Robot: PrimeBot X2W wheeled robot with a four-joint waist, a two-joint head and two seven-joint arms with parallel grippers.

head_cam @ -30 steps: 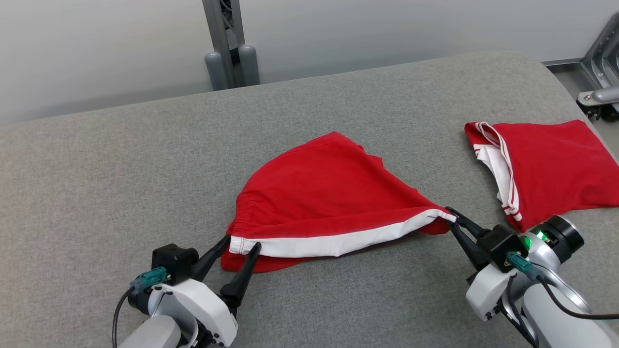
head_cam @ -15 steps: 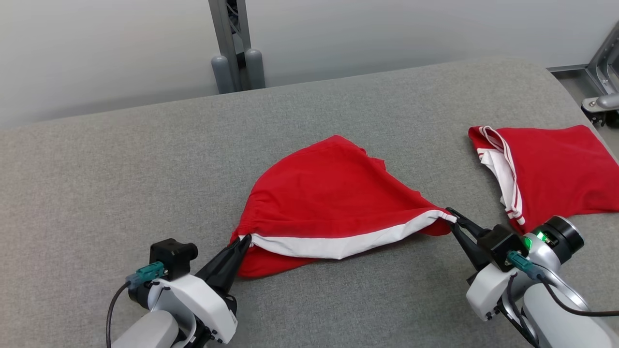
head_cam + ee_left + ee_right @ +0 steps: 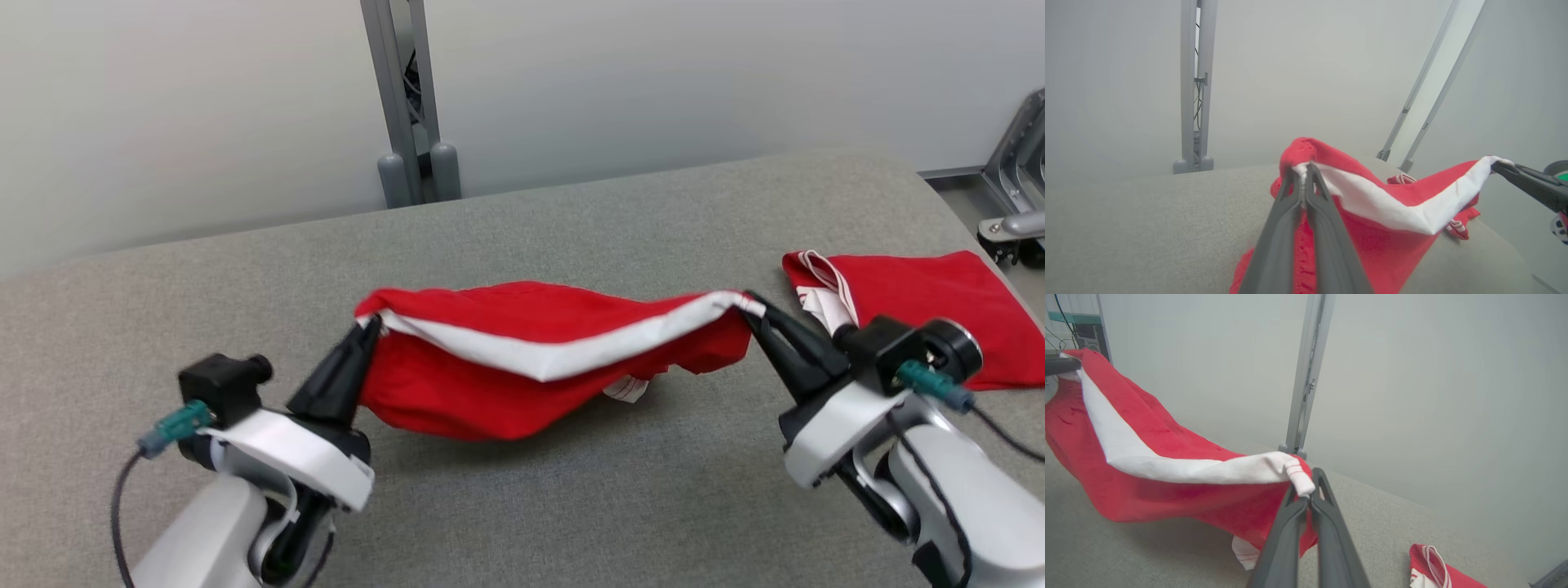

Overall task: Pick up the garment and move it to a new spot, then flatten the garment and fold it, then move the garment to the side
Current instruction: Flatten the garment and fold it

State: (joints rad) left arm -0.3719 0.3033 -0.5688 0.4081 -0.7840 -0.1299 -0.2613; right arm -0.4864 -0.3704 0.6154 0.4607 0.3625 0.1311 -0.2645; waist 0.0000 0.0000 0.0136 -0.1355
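Note:
The garment (image 3: 522, 359) is a pair of red shorts with a white side band, hanging in the air between both arms above the grey table (image 3: 571, 506). My left gripper (image 3: 369, 328) is shut on its left end, at the waistband; the left wrist view shows the fingers pinching the cloth (image 3: 1303, 171). My right gripper (image 3: 749, 304) is shut on the right end of the white band, seen close in the right wrist view (image 3: 1308, 490). The cloth sags in the middle and a white tag hangs below it (image 3: 627, 389).
A second red garment with white trim (image 3: 906, 306) lies flat at the table's right edge. A grey metal post (image 3: 406, 106) stands behind the table's far edge, before a pale wall. A metal frame (image 3: 1016, 180) stands at the far right.
My left gripper closed on the garment's left end. Both arms then raised the cloth off the table, so it now hangs stretched between them. The camera view also shifted.

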